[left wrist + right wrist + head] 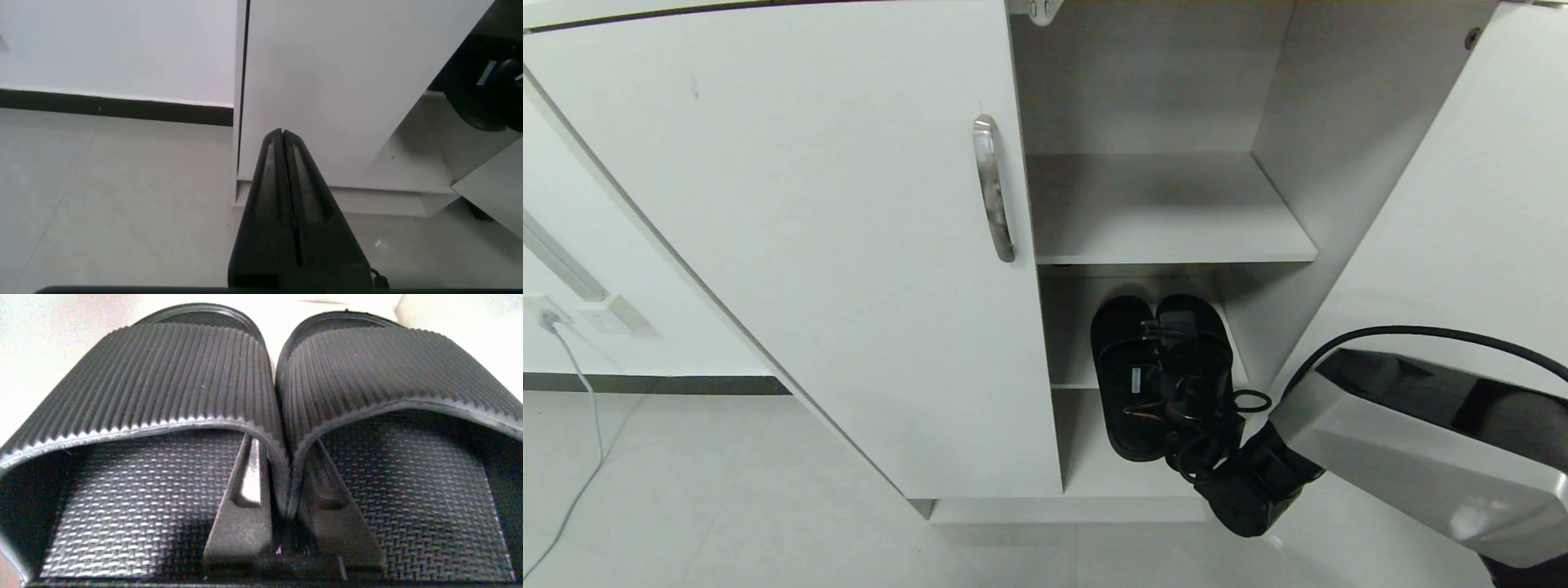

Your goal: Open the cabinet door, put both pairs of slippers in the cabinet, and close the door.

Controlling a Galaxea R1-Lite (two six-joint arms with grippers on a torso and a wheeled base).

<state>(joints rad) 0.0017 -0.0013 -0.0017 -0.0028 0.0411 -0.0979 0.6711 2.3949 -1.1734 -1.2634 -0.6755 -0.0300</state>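
A pair of black slippers (1131, 384) is held side by side partway into the cabinet's lower compartment (1086, 465), toes pointing inward. My right gripper (1176, 351) is inside the cabinet at the slippers' heel end. In the right wrist view its fingers (249, 490) sit one in each slipper (163, 384), and the right gripper (282, 469) is shut on the two touching inner walls. My left gripper (282, 139) hangs shut and empty above the floor, in front of the cabinet's lower corner (245, 184).
The cabinet's left door (809, 245) is closed, with a metal handle (994, 188). The right door (1478, 204) stands open beside my right arm. The upper shelf (1168, 212) is bare. A wall socket with a cable (547, 320) is at the far left.
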